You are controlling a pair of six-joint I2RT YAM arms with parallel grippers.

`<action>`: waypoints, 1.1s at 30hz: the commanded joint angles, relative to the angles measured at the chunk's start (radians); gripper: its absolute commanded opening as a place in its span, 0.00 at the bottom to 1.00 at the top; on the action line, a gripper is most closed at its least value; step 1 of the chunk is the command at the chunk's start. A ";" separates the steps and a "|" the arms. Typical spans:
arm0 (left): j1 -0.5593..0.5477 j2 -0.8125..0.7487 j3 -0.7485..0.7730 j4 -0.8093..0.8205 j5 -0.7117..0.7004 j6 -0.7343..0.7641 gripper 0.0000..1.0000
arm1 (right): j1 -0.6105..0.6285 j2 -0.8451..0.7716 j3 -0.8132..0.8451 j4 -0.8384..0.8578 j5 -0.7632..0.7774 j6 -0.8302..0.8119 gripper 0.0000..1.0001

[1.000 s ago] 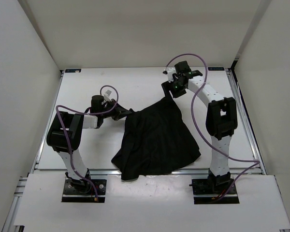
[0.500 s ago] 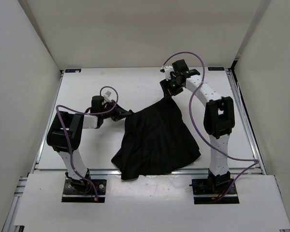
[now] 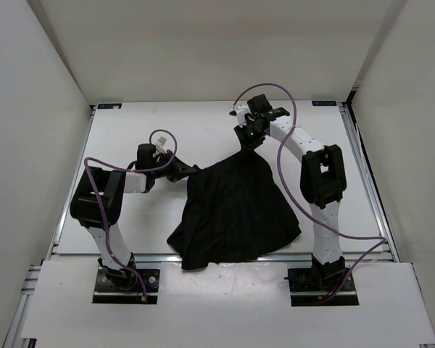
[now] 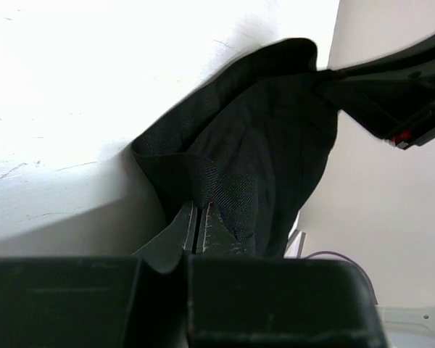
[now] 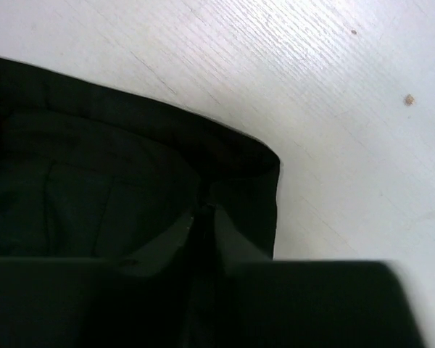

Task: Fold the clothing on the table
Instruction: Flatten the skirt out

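Observation:
The black clothing (image 3: 235, 210) lies bunched on the white table (image 3: 123, 138), spreading toward the near rail. My left gripper (image 3: 189, 172) is shut on its left upper edge; in the left wrist view the fingertips (image 4: 200, 209) pinch the weave of the clothing (image 4: 261, 138), which hangs lifted ahead of them. My right gripper (image 3: 248, 140) sits at the far corner of the garment. In the right wrist view its fingers (image 5: 203, 212) have come together on the hemmed corner of the clothing (image 5: 94, 181), which is held up off the table (image 5: 333, 87).
White walls (image 3: 29, 109) enclose the table on three sides. Aluminium rails (image 3: 362, 167) run along the table's edges. Purple cables (image 3: 283, 167) loop from both arms. The right arm's black gripper body (image 4: 399, 101) shows in the left wrist view beyond the cloth.
My right gripper has moved left along the far side and its jaws have narrowed onto the garment's far corner. The left arm and its grip have not moved.

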State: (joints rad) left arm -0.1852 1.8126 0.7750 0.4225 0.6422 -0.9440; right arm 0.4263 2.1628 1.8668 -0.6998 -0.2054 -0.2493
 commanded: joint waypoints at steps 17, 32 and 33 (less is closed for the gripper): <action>0.231 -0.108 0.056 -0.172 -0.058 0.109 0.00 | -0.296 -0.210 -0.006 -0.073 -0.026 0.154 0.01; 0.142 -0.049 0.222 -0.018 0.025 -0.053 0.00 | -0.284 -0.305 -0.043 0.013 -0.045 0.196 0.00; 0.139 -0.038 0.286 -0.022 0.013 -0.056 0.00 | -0.275 -0.301 -0.009 0.008 0.033 0.217 0.00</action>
State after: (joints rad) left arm -0.0505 1.7741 0.9165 0.3408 0.6884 -0.9653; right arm 0.1356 1.9175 1.7374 -0.7517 -0.3611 -0.0200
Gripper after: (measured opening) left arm 0.038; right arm 0.123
